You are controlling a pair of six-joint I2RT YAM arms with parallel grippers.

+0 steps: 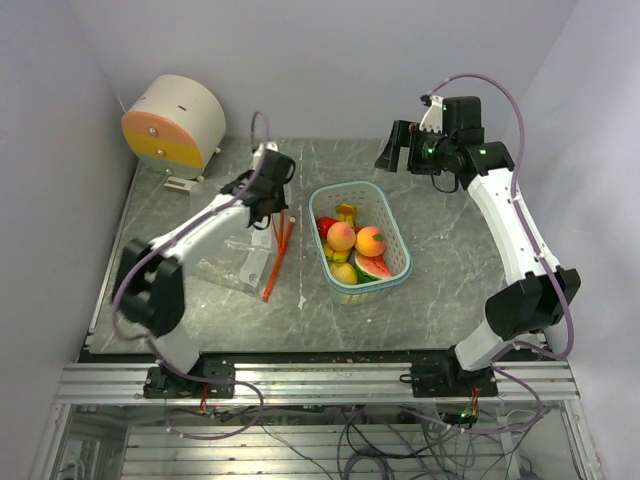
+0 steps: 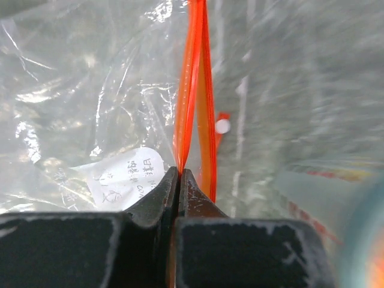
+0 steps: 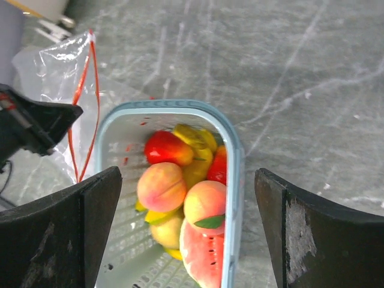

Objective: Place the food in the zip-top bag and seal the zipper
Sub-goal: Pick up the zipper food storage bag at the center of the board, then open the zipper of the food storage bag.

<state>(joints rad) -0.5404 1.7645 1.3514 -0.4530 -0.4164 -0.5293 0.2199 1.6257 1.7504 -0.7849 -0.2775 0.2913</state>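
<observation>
Left hand (image 2: 180,174): jaws pressed together on the orange zipper (image 2: 191,78) of the zip-top bag (image 2: 90,90), at the mouth end. One orange strip runs out from between the fingertips and straight ahead of them. The second strip lies just beside it on the inner side, free of the grip. Judged purpose: by holding one lip only, this hand can raise it away from the other and keep the mouth open for loading. The clear bag lies with its mouth end lifted off the worktop (image 1: 450,235) ahead of and beneath this hand, with a printed paper slip (image 2: 123,174) inside it close to the fingertips. No food is seen in the bag. Right hand (image 3: 186,174): fingers spread wide with nothing between them, raised well clear of the worktop and looking down on the pale blue basket (image 3: 234,156), which sits below and slightly ahead of it. All the food (image 3: 180,192) is in that basket: two peaches (image 3: 161,186), a red piece (image 3: 167,147), yellow pieces and a watermelon slice (image 3: 204,252) nearest this hand. Judged purpose: the spread, elevated stance suits a descent onto one fruit, most likely an upper peach, which is the most exposed. The basket stands just beside the bag mouth, on the inner side of the left hand, keeping the carry short. Assessment: loading not begun; zipper unsealed.
</observation>
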